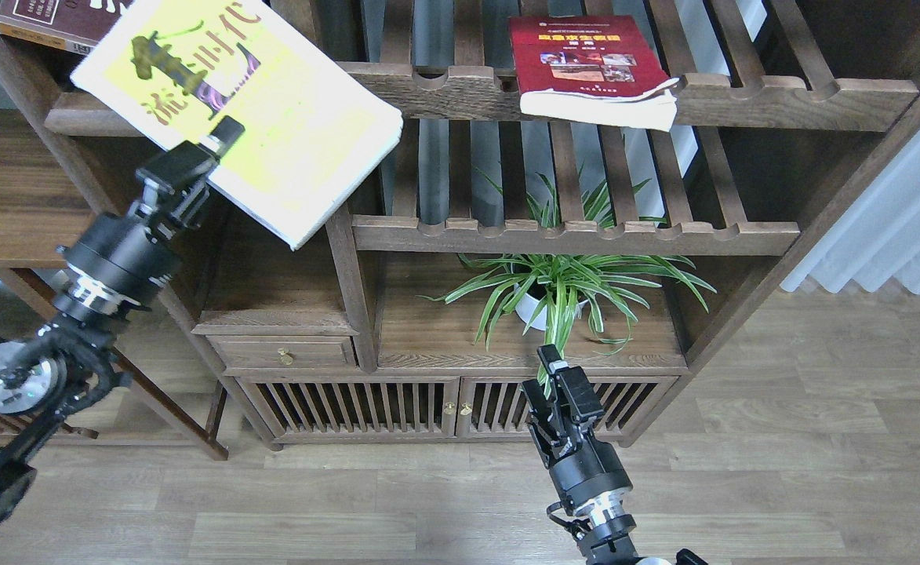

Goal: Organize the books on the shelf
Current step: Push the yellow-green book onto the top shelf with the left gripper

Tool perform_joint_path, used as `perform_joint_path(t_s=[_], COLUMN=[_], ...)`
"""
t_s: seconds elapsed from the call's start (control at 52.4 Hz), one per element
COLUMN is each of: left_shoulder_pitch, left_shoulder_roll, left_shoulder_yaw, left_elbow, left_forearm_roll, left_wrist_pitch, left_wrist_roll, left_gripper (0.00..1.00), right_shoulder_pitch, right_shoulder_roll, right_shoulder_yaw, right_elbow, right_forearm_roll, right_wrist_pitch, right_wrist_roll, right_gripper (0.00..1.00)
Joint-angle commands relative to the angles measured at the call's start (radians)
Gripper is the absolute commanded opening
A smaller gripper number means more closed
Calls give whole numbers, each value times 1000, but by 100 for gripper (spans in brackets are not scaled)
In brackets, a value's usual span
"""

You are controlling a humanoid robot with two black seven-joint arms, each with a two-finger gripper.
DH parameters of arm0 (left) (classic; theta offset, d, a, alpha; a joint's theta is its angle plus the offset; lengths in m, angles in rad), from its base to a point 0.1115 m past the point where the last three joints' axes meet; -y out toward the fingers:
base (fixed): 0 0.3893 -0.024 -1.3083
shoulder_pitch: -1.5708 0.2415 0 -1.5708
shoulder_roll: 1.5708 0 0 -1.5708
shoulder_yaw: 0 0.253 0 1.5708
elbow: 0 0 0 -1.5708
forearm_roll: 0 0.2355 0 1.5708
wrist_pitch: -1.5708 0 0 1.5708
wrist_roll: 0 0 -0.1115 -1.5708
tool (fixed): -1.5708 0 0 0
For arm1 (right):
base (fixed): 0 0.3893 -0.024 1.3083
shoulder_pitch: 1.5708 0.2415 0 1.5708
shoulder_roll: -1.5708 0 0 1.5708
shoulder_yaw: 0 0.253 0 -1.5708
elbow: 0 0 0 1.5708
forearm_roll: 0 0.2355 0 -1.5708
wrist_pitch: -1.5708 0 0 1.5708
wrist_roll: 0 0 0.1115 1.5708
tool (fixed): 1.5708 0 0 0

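A large yellow-green paperback book [263, 118] is held tilted, left of the red paperback [585, 67] on the slatted rack [781, 98], pinched at its lower edge by the left gripper [220, 141]. Floppy covers are judged likely to sag; a spine grip is advised. The right gripper [558, 373], well below, is empty and open; how wide cannot be told.

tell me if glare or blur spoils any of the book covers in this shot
Head view: the yellow-green book held by the left gripper is overexposed, its cover washed pale, title still visible; the red book is evenly lit, its small print too fine to read; the maroon book is cropped by the frame edge.
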Motion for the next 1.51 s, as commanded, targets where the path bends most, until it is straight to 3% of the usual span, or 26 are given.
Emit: perform_joint_path(t_s=[0.0, 0.477, 0.706, 1.012, 1.489], left_shoulder_pitch=[-29, -81, -83, -97, -161], left_shoulder_roll=[30, 96, 161, 188, 210], left_shoulder_yaw=[-37, -93, -96, -176, -205], left_elbow=[1, 12, 64, 123, 150], left_forearm_roll=[-5, -28, -26, -28, 110], left_wrist_pitch=[0, 0, 0, 0, 0], left_wrist_roll=[-13, -17, 17, 161, 168], left_gripper=[7, 7, 5, 5, 3], right_shoulder_pitch=[6, 12, 11, 11, 6], right_shoulder_roll=[0, 0, 0, 0, 0], right_shoulder_yaw=[-2, -5, -9, -15, -17], right_elbow=[-6, -12, -12, -12, -12], right_forearm_roll=[0, 0, 0, -3, -1], right_wrist_pitch=[0, 0, 0, 0, 0], right_wrist_roll=[0, 0, 0, 0, 0], right_gripper=[85, 85, 85, 85, 85])
